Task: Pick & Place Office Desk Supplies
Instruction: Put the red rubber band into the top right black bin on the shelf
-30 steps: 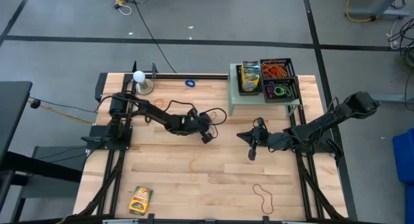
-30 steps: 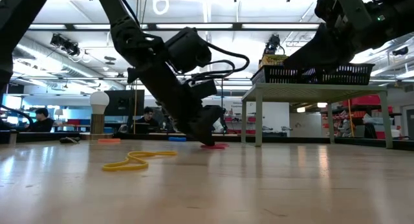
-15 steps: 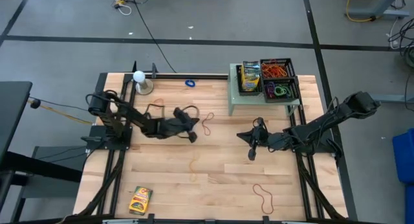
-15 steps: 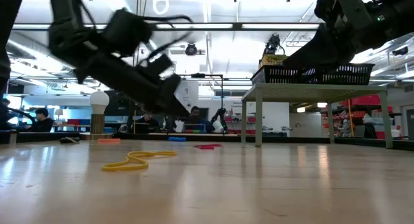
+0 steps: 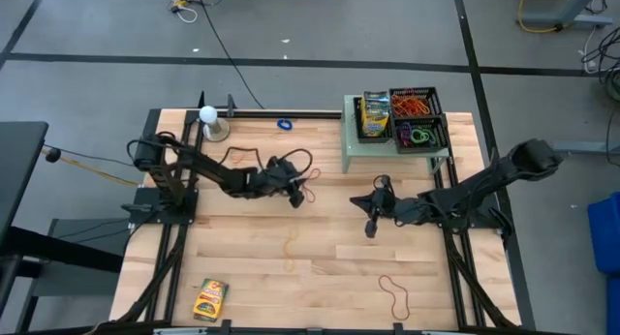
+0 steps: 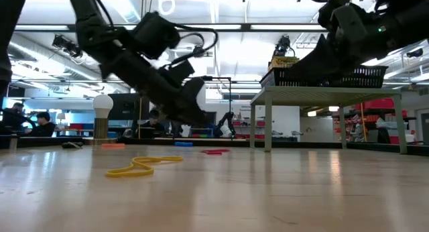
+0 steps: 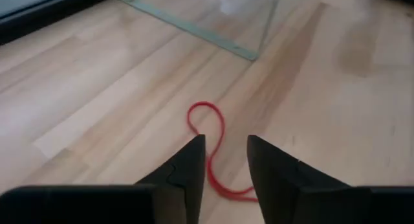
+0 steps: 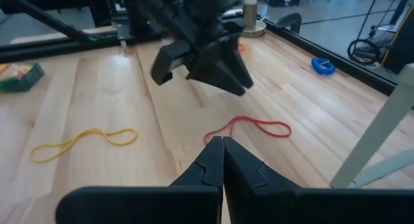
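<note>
Hovering over the thin red rubber-band loop lying flat on the wooden worktop, the left gripper holds its jaws parted and empty. Light, limp and stretchy, it probably wants pinching across one strand. The right gripper waits shut.

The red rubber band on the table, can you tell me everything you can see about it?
The red rubber band is one thin, rubbery-looking loop, unbroken, lying flat on the bare wooden table, stretched into a long, slightly twisted shape. It sits near the middle of the table, close to the small green stand's leg. The left gripper hangs just above it with its fingers apart; nothing is seen gripping it.
</note>
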